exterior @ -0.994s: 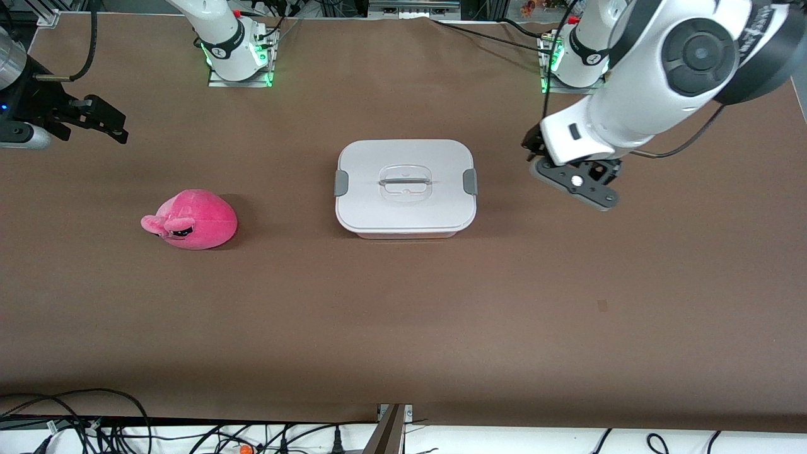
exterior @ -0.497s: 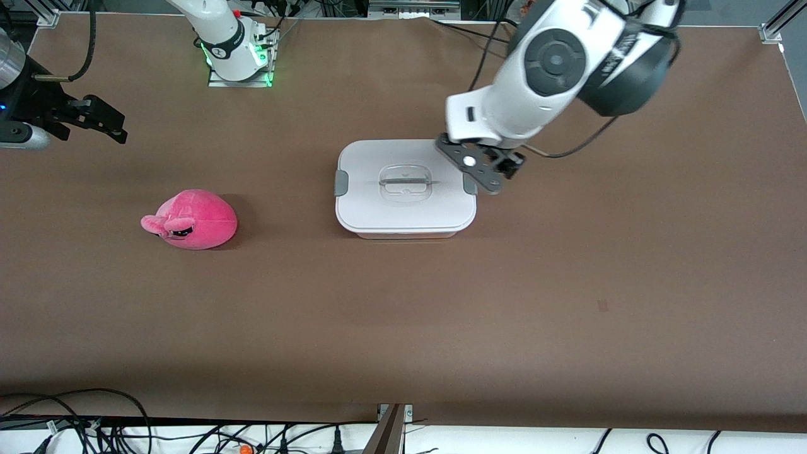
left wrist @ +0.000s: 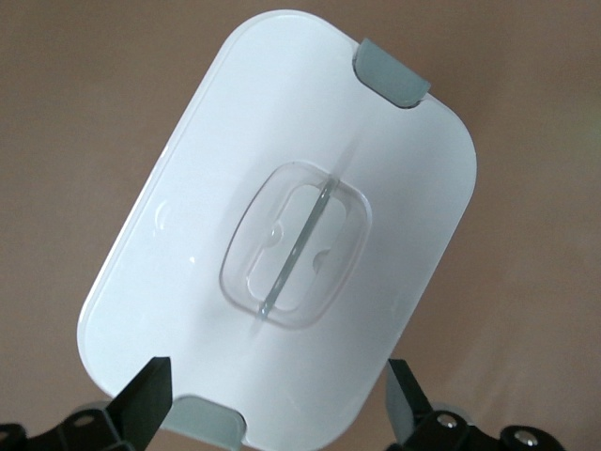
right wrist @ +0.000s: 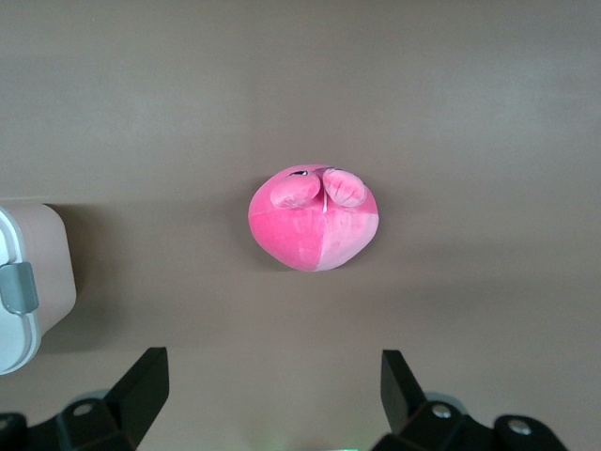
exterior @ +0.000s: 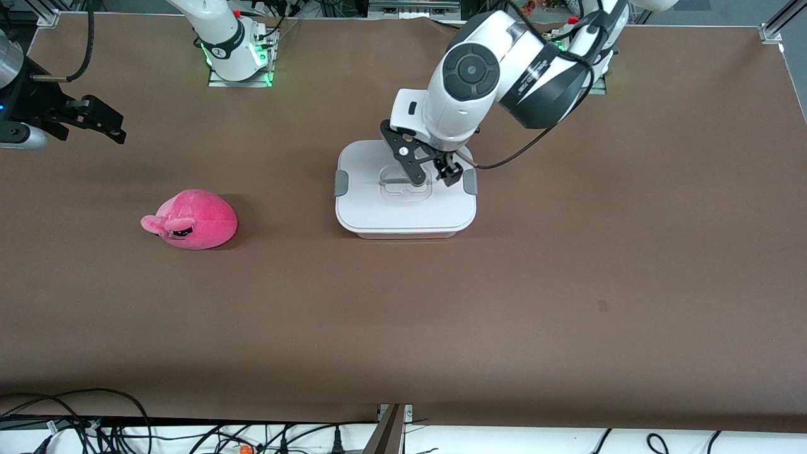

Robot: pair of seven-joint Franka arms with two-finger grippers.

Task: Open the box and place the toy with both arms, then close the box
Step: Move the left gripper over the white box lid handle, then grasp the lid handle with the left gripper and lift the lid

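The box (exterior: 403, 211) stands shut at the table's middle, white lid on a pale pink tub, grey clips at both ends and a recessed centre handle (exterior: 403, 183). My left gripper (exterior: 434, 176) is open above the lid, over the handle's end toward the left arm. In the left wrist view the lid (left wrist: 188, 254) and handle (left wrist: 296, 246) fill the frame between my open fingers. The pink plush toy (exterior: 192, 219) lies toward the right arm's end. My right gripper (exterior: 107, 126) is open, high over the table edge; its view shows the toy (right wrist: 315, 218) and a box corner (right wrist: 33, 282).
The arm bases (exterior: 236, 53) stand along the table's edge farthest from the front camera. Cables (exterior: 75, 422) hang below the near edge. Brown table surface (exterior: 441, 315) surrounds the box and toy.
My left arm has swung from the left arm's end of the table to over the box lid, now above the handle. The right arm, toy and box have not moved.
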